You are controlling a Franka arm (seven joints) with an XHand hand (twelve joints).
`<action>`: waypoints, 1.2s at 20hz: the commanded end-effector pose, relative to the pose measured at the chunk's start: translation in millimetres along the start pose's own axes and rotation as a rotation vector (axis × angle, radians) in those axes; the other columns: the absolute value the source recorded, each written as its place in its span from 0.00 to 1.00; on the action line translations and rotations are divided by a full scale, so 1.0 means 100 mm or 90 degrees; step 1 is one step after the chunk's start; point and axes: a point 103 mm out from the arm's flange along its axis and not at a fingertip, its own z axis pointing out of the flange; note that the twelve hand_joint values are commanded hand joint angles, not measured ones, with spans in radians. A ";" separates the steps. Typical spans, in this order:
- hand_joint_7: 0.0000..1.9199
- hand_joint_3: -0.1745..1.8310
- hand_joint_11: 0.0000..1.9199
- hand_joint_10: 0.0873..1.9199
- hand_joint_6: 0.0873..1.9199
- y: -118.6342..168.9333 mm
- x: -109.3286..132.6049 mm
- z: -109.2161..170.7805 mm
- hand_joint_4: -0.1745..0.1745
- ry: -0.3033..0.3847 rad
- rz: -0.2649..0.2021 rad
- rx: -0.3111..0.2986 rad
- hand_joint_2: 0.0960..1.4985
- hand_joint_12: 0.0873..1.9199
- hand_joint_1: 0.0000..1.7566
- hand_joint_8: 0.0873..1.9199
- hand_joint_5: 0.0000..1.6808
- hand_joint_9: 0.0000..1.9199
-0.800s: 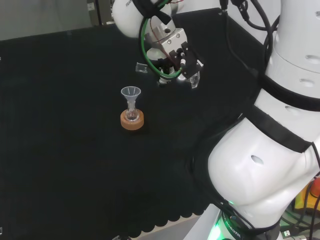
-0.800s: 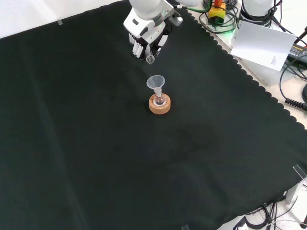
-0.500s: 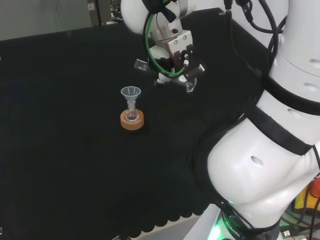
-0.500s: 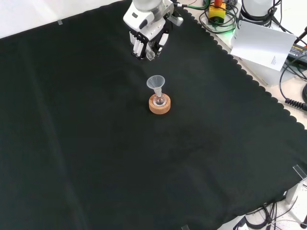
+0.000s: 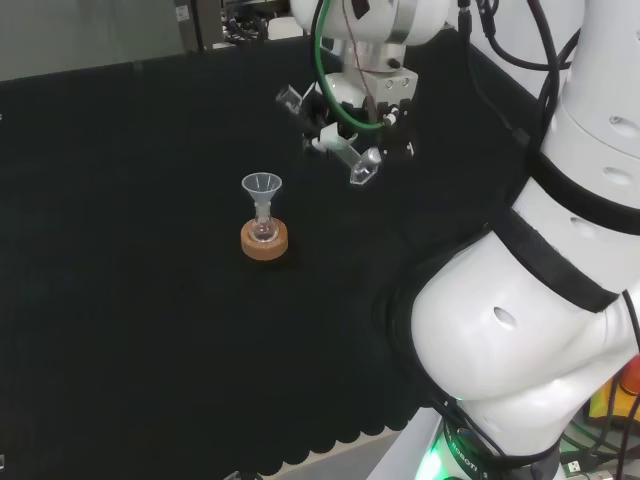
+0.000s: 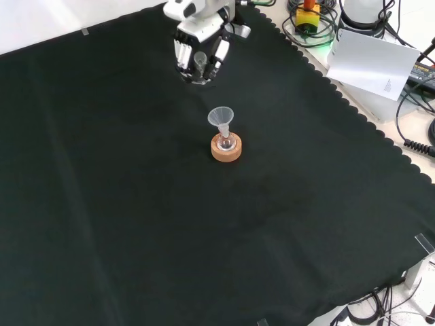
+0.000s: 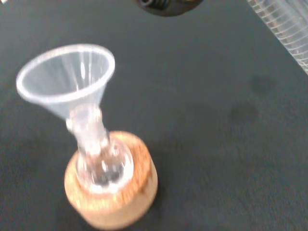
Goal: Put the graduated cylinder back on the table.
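A clear graduated cylinder is held tilted above the cloth, and my hand is shut around its middle. One end of the cylinder points down toward the cloth, while the other sticks out up and to the left in the head view. From the front, the hand hangs near the cloth's far edge with the cylinder between its fingers. A clear funnel sits in a small round flask on a cork ring, apart from the hand. The wrist view shows the funnel, flask, cork ring and the ribbed cylinder wall.
The black cloth spreads wide around the cork ring. Its scalloped edge runs along the front view's right side, beyond which lie a white sheet and cables. The arm's own white links stand at the head view's right.
The hand has lifted and drawn away from the funnel, toward the cloth's far edge in the front view. The cylinder has swung from nearly level to a steeper tilt.
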 end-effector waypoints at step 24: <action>0.52 0.09 0.67 0.00 0.51 0.91 -0.92 0.78 0.00 0.284 0.025 -0.216 0.73 0.33 0.72 0.51 0.57 0.75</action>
